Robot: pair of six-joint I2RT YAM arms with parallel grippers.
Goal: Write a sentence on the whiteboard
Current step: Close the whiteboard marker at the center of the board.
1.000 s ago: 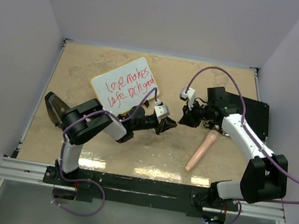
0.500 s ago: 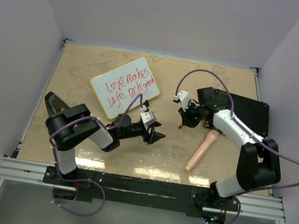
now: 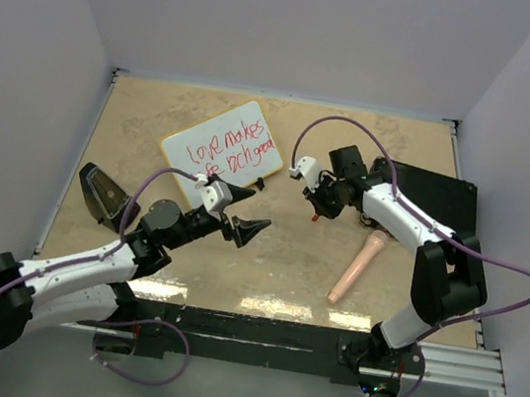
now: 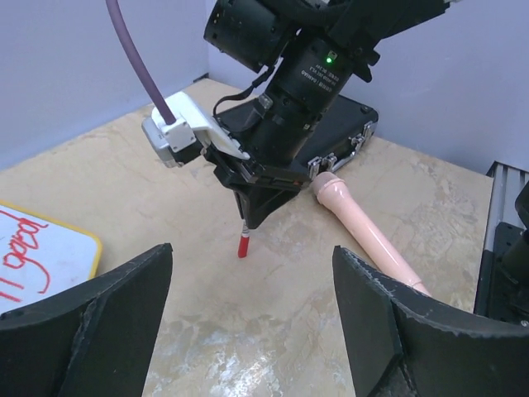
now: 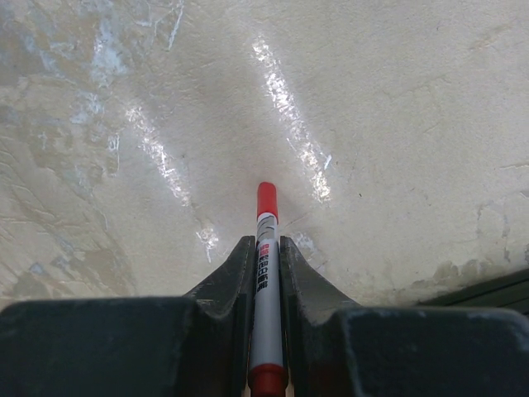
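The whiteboard (image 3: 221,148) lies tilted at the back left of the table; a corner of it (image 4: 37,258) shows in the left wrist view. The sentence (image 3: 233,149) runs across it in red, in two lines. My right gripper (image 3: 319,205) hangs to the board's right, pointing down, shut on a grey marker (image 5: 264,273) with a red cap (image 4: 243,246) just above the tabletop. In its own view the right gripper (image 5: 264,242) pinches the marker's barrel. My left gripper (image 3: 256,211) is open and empty, facing the marker from the near left, its fingers (image 4: 107,306) spread wide.
A pink cylinder (image 3: 357,265) lies near the right arm, one end by a black case (image 3: 441,199) at the back right. A dark wedge-shaped object (image 3: 101,192) sits at the left edge. Walls enclose the table on three sides.
My left gripper has opened and drawn back toward the near left, away from the right gripper. The right gripper has come down a little, keeping the marker.
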